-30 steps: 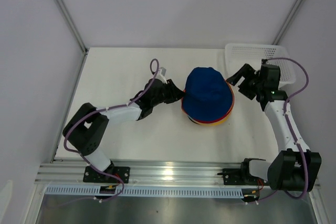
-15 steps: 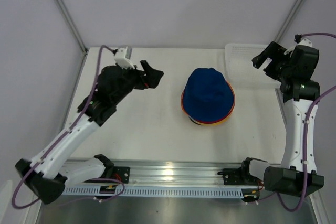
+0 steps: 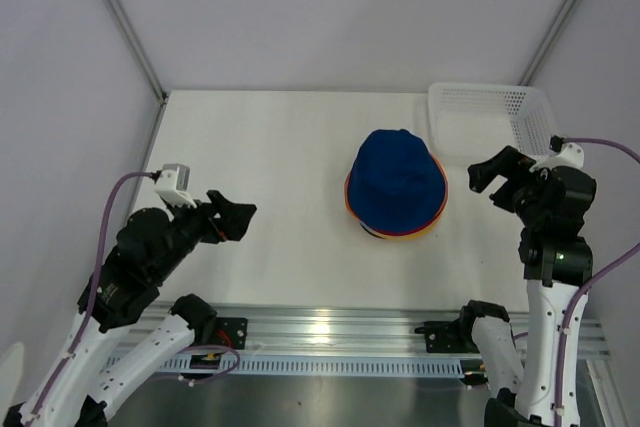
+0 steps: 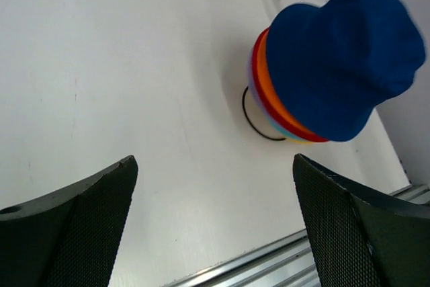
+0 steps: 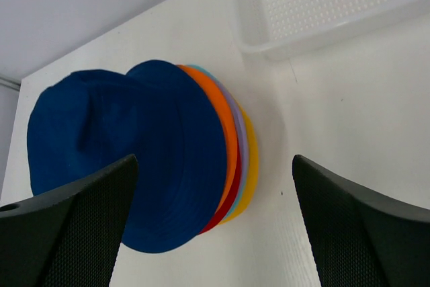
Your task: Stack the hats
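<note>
Left tool (image 3: 236, 217) and right tool (image 3: 490, 183) gape wide, holding nothing. The hats (image 3: 396, 187) sit nested mid-way across the bench (image 3: 280, 147), dark blue uppermost, so I judge nothing needs gripping.

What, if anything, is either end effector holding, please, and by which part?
Nothing: left end effector and right end effector are open, clear of the hats.
</note>
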